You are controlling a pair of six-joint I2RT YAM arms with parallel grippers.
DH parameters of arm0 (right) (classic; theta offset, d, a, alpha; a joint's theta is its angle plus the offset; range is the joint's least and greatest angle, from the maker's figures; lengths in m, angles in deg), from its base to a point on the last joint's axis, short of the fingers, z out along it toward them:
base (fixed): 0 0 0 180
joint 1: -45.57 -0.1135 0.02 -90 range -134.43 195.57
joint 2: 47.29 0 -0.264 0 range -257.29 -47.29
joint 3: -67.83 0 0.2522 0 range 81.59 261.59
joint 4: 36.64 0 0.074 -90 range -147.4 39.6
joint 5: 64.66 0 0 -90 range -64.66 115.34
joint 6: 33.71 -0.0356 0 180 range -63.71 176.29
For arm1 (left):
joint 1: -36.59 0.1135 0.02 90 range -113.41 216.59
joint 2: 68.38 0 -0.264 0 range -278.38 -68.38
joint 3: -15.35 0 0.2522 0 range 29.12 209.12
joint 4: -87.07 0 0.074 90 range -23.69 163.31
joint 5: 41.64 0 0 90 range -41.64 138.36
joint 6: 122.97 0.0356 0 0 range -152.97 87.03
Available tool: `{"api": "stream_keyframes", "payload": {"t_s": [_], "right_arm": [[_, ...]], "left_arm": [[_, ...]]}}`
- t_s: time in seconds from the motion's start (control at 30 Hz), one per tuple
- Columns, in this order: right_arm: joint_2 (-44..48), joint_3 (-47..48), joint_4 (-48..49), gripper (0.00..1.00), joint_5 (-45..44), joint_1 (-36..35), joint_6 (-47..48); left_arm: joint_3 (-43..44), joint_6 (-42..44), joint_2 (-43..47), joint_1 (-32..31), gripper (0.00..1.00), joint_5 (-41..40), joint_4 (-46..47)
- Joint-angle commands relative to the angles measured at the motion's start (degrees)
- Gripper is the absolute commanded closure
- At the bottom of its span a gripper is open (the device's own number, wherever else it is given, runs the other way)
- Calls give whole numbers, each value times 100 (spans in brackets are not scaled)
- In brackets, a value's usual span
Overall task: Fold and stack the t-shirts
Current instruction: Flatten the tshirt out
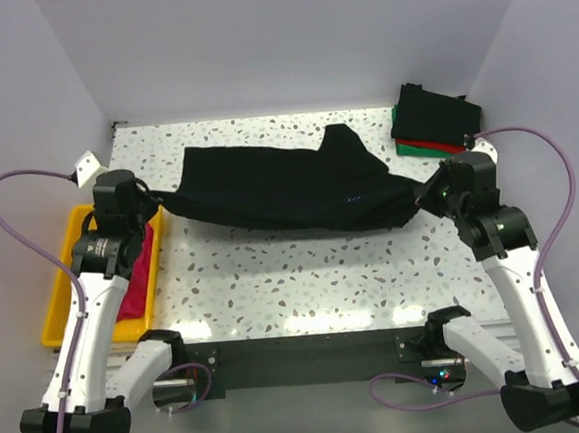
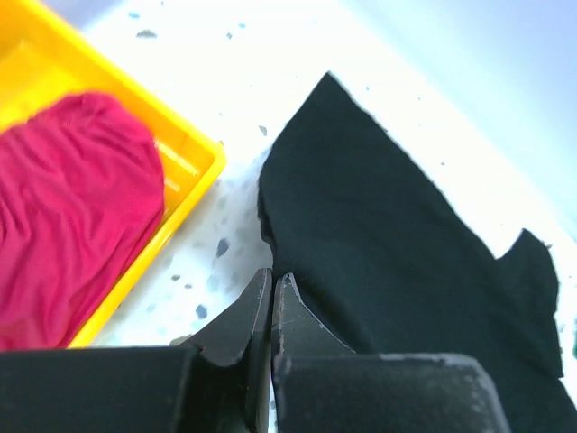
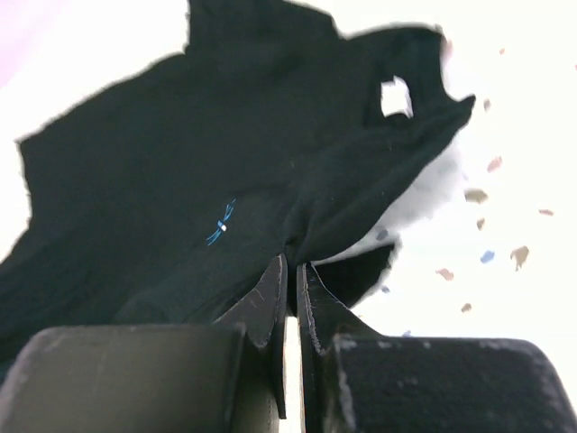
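Two grippers: both were clamped on the black t-shirt [image 1: 277, 187], one at each end.
Left gripper [image 1: 158, 199]: jaws were pressed together on the shirt's left tip, just beside the yellow tray [image 1: 60, 295]; the wrist view showed only a thin edge of cloth reaching the fingertips.
Right gripper [image 1: 421, 198]: jaws were closed on a bunched fold at the shirt's right end; the wrist view showed cloth gathered right at the jaw line.
Black t-shirt: it was drawn out sideways across the far half of the table [image 1: 275, 288], rumpled, with one flap pointing toward the back wall; whether the middle rested on the table or hung just above it could not be told.
Other shirts: a pink t-shirt [image 1: 139, 278] lay in the tray; a folded stack [image 1: 437, 115] sat in the far right corner, dark on top with red and green edges beneath.
Step in hand: probably stretching the shirt open so it could be laid flat for folding.
Doing it well: pull the ends apart evenly, keep both hands level, and lower them together so the body lands smooth, not twisted.
Watch for: the left pinch looked shallow and could slip under tension; the right end was near the stack and should be kept from brushing it.
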Motion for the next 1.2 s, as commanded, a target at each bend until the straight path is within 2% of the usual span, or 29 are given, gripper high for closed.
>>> {"api": "stream_keyframes", "payload": {"t_s": [0.0, 0.17, 0.37, 0.5, 0.6, 0.83, 0.9, 0.97, 1.17], "right_arm": [[40, 381, -197, 100, -51, 16, 253], [531, -233, -399, 100, 151, 24, 157], [1287, -1042, -1014, 100, 275, 24, -2], [1465, -1516, -1050, 95, 249, 24, -37], [1088, -1727, -620, 96, 266, 24, -81], [-1167, -1817, 855, 100, 196, 16, -142], [-1575, -1694, 971, 100, 283, 16, -116], [-1935, -1615, 1147, 100, 319, 16, -116], [-2183, -1342, 1288, 100, 213, 103, -28]], "left_arm": [[389, 397, 96, 44, 100, 35, -13], [-67, 389, 552, 52, 100, 184, -154], [-1165, 143, 1080, 52, 100, 430, -374], [-1632, 11, 1178, 35, 100, 658, -138], [-1676, -147, 741, 35, 98, 755, 170], [-1711, -560, -992, 35, 89, 1036, 759], [-1703, -631, -1360, 35, 88, 1142, 926], [-1633, -675, -1512, 35, 87, 1151, 980], [-1378, -684, -1714, 52, 83, 809, 875]]}}
